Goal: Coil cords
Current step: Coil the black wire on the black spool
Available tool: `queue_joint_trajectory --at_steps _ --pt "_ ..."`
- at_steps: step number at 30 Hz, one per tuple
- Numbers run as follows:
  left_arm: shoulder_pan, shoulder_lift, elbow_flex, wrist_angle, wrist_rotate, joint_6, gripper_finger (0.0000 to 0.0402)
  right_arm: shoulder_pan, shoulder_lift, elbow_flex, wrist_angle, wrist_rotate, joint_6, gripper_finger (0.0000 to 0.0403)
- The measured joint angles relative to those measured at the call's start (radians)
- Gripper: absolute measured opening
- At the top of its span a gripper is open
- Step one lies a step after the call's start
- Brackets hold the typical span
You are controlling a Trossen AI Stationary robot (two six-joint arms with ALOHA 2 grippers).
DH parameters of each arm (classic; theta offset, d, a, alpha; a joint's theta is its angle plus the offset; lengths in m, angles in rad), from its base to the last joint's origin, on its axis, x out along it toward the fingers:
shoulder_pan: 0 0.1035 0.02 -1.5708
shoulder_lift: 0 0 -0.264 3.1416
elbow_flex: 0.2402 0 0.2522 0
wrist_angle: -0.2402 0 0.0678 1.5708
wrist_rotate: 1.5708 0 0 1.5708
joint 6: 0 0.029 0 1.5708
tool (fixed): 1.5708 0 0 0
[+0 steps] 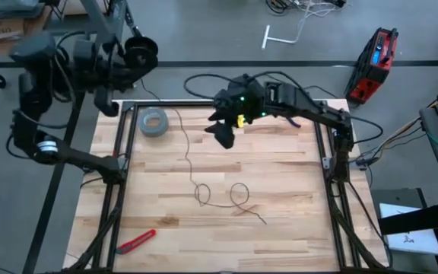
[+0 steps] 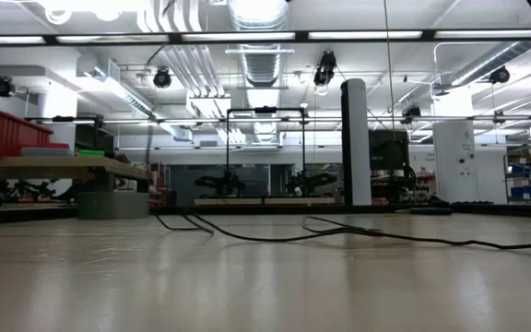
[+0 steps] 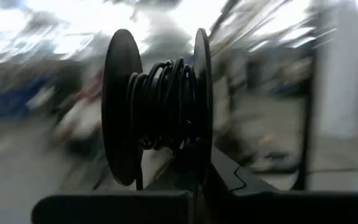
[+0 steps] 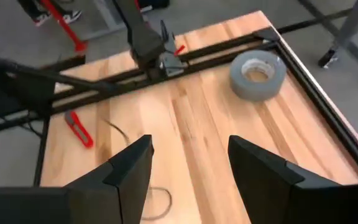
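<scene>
Trailing in loose loops over the wooden table (image 1: pixel 280 190), the thin black cord (image 1: pixel 234 199) is joined to the small black round reel (image 3: pixel 157 112), clamped by the left gripper (image 1: pixel 131 57) beyond the far left corner. Winding is judged underway; reel turning is needed next. The right gripper (image 4: pixel 188 165) hovers open, empty.

You have the table (image 1: pixel 280 183) before you. The tape roll (image 1: pixel 153 122) sits at its far left corner. The cord (image 1: pixel 204 190) runs from there toward the near middle, looping twice. A utility knife (image 1: pixel 137 240) lies at the near left. The reel (image 1: pixel 140 52) is held beyond the far left corner, off the table.
</scene>
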Motion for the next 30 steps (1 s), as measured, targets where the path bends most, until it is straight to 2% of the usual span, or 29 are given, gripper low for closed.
queue_joint_trajectory --at_steps 2,5,8,13,22,30 --pt "0.0 -0.02 0.0 -0.127 -0.098 -0.007 0.0 0.008 0.004 -0.001 0.065 0.0 0.015 0.0204" --pt "0.0 -0.035 -0.002 -0.3 -0.166 -0.038 0.0 0.021 -0.005 0.0 0.202 0.0 0.018 0.0204" --pt "-0.004 -0.037 -0.002 -0.438 -0.165 -0.042 0.0 0.04 -0.025 0.0 0.356 0.001 -0.022 0.0204" --pt "-0.032 0.002 -0.002 -0.59 -0.08 0.027 0.0 0.065 -0.038 0.002 0.523 0.059 -0.157 0.0204" --pt "-0.041 0.101 -0.002 -0.725 -0.084 0.113 0.0 0.07 -0.035 0.001 0.431 0.086 -0.193 0.0204" --pt "-0.07 0.201 -0.002 -0.857 -0.186 0.161 0.0 0.07 -0.033 0.0 0.273 0.119 -0.189 0.0204"
